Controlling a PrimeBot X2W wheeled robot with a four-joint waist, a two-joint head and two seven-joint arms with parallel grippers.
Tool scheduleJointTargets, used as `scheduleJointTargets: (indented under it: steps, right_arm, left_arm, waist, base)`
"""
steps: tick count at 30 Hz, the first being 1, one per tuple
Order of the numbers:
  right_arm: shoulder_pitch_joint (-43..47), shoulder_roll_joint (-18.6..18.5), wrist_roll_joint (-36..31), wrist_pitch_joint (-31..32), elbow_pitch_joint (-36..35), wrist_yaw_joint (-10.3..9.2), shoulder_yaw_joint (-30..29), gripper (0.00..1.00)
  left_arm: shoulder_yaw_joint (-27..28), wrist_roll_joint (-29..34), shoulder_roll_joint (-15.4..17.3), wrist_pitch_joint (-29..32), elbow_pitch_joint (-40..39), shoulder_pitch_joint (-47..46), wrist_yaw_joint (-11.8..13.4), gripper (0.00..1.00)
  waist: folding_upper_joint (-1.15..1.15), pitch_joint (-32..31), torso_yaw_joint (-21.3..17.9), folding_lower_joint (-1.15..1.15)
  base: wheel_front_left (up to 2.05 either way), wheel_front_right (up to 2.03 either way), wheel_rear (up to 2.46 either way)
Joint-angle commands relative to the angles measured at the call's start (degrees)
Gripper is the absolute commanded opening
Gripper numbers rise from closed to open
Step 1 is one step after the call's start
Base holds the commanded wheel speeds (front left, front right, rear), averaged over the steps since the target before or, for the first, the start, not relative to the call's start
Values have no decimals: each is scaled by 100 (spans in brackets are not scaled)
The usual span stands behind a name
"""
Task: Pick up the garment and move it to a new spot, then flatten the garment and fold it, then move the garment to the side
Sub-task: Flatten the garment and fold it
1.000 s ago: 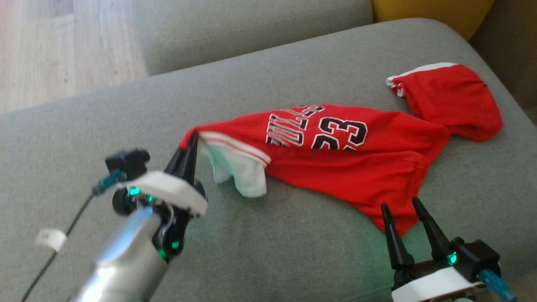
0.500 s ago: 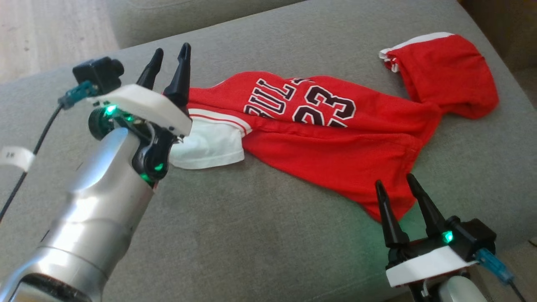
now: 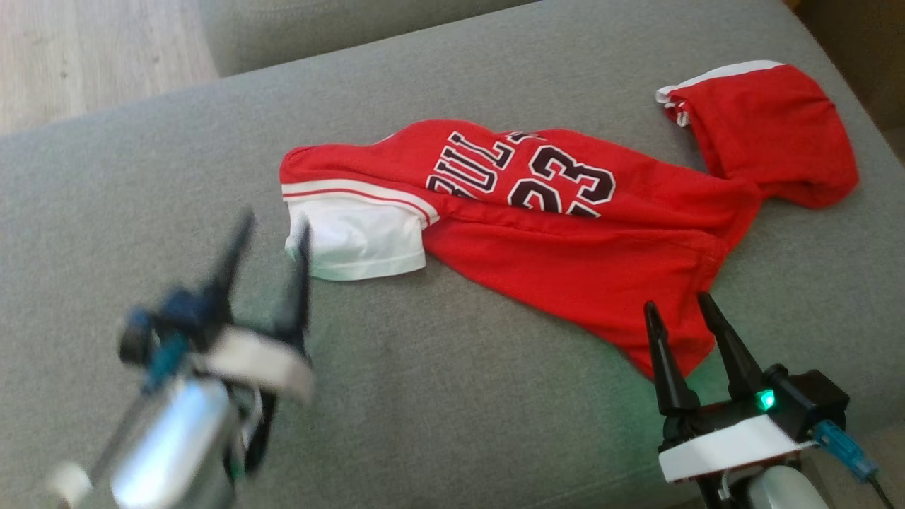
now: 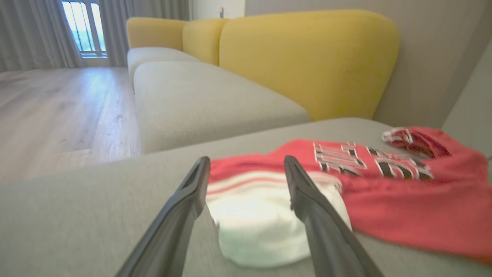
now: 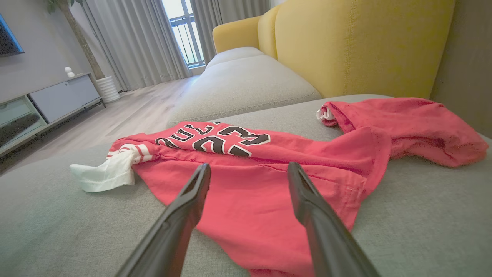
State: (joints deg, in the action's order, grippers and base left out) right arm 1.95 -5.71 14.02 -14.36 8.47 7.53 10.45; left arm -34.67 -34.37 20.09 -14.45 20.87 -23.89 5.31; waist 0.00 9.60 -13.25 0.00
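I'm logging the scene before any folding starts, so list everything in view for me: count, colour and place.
garment: one, red with a white sleeve and black lettering, crumpled on the near seat cushion
seat cushions: three, grey, one under the garment, two beyond it
backrests: three, yellow, behind the cushions
floor: one, pale wood, beside the sofa
curtains: one set, grey, around the window
window: one, bright, far end of the room
cabinet: one, pale grey, against the wall
pot: one, white, beside the cabinet
left gripper: one, black, jaws open, by the white sleeve
right gripper: one, black, jaws open, at the garment's near corner
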Motion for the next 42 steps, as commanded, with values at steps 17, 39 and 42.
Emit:
scheduleJointTargets:
  steps: [17,39,42]
  right_arm:
    - [-412,-95,-23,-63,-259,-4,202,100]
    - [-453,-53,-54,-63,-227,-4,198,100]
    - [-434,-56,-52,-63,-211,-4,207,100]
  left_arm:
    - [812,1242,-320,-54,1619,-549,-876,100]
    - [803,1663,-603,-54,2296,-692,-1250,0]
    - [766,1648,-620,-54,2308,-651,-1265,0]
  waist:
    - [0,673,-24,0]
    - [0,629,29,0]
    - [0,556,47,0]
  base:
    - [0,0,0]
    - [0,0,0]
    - [0,0,0]
